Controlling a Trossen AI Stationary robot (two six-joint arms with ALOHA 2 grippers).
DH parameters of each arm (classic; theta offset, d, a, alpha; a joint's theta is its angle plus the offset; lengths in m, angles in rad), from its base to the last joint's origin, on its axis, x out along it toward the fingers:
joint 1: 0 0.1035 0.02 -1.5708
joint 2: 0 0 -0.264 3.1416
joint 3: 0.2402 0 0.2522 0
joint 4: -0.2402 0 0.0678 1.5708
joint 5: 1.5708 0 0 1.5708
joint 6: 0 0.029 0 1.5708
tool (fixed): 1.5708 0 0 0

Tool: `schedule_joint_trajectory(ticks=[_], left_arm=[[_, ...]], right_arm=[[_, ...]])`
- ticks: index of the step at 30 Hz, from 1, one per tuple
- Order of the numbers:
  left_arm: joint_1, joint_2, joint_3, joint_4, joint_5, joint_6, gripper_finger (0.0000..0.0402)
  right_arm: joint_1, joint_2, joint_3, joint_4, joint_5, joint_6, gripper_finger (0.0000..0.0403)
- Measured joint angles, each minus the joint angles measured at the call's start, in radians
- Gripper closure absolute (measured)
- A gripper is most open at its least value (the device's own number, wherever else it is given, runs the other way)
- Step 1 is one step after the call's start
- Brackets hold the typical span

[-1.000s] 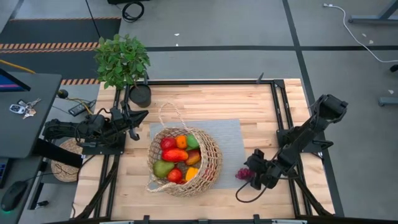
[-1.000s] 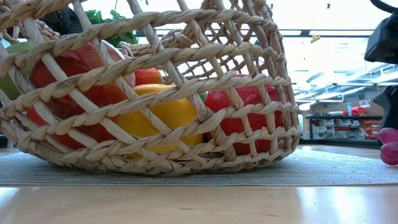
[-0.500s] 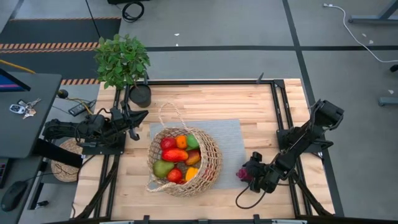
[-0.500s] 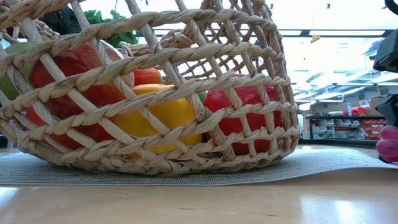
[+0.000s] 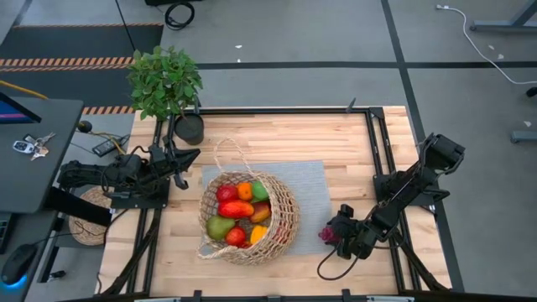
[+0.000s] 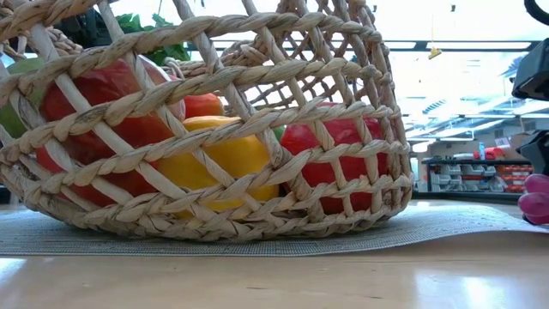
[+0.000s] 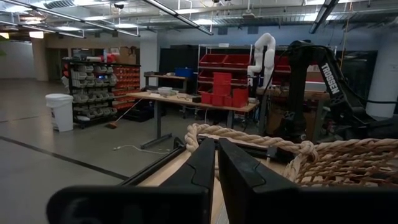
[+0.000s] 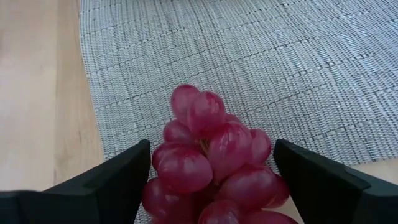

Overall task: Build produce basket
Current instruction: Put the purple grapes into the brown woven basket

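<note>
The wicker basket [image 5: 284,210] stands on a grey mat [image 5: 310,180] in the middle of the table. It holds produce [image 5: 238,210]: red, orange, yellow and green pieces. A bunch of purple grapes [image 8: 211,155] lies at the mat's right edge [image 5: 326,234], outside the basket. My right gripper [image 5: 342,236] slants down over the grapes, open, with one finger [image 8: 118,177] on each side of the bunch. Whether the fingers touch the grapes cannot be told. My left gripper [image 5: 180,162] waits at the table's left side, shut, pointing toward the basket.
A leafy potted plant [image 5: 166,82] stands at the table's far left corner. A flat woven disc [image 5: 88,225] lies off the table's left side. Dark frame rails [image 5: 382,143] run along the table's edges. Bare wood [image 5: 277,138] lies beyond the mat.
My right gripper has sunk a little toward the grapes, still open, and has then kept still. The grapes lie where they were.
</note>
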State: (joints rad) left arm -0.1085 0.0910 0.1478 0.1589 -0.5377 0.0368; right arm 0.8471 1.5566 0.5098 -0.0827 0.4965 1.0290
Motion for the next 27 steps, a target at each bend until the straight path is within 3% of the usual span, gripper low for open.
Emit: schedule_joint_trajectory(ticks=[11, 21, 27], left_arm=[[0.000, 0.000, 0.000, 0.000, 0.000, 0.000, 0.0368], [0.000, 0.000, 0.000, 0.000, 0.000, 0.000, 0.0376], [0.000, 0.000, 0.000, 0.000, 0.000, 0.001, 0.0369]], right_arm=[[0.000, 0.000, 0.001, -0.002, 0.000, -0.003, 0.0062], [0.000, 0.003, 0.054, -0.093, -0.017, -0.052, 0.0170], [0.001, 0.004, 0.089, -0.122, -0.027, -0.058, 0.0196]])
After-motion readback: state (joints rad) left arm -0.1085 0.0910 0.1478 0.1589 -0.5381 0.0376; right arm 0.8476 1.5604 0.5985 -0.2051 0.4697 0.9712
